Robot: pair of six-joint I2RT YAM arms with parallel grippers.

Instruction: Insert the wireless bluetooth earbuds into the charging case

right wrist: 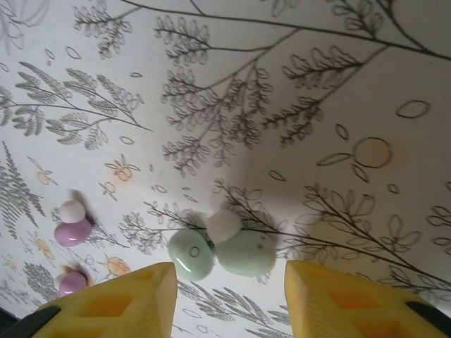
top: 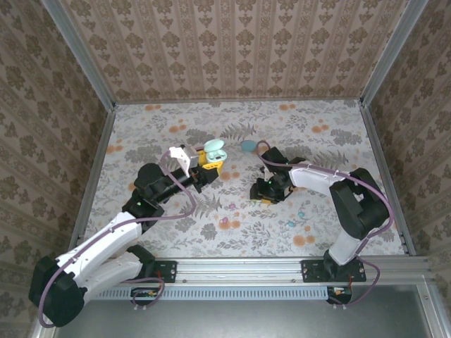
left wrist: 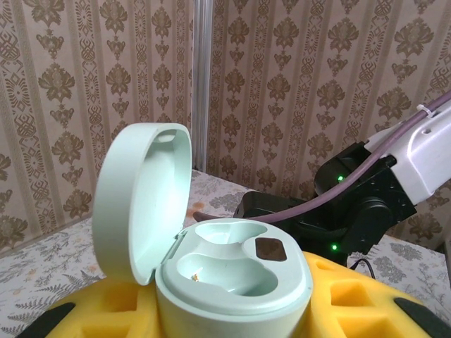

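My left gripper (top: 204,165) is shut on the mint charging case (left wrist: 232,271) and holds it above the cloth between yellow fingers (left wrist: 91,313). The lid (left wrist: 141,197) stands open and both wells are empty. My right gripper (top: 264,191) points down at the cloth near the middle, open. Two pastel cyan earbuds (right wrist: 243,252) lie touching each other just beyond the gap between its yellow fingertips (right wrist: 134,299), with a white ear tip (right wrist: 224,225) between them; neither fingertip touches them. Two pink earbuds (right wrist: 72,231) lie to the left.
A teal pebble-shaped case (top: 249,146) lies on the floral cloth (top: 317,141) behind the right gripper. Patterned walls close in the back and both sides. An aluminium rail (top: 239,267) runs along the near edge. The right arm (left wrist: 366,190) stands to the right of the held case.
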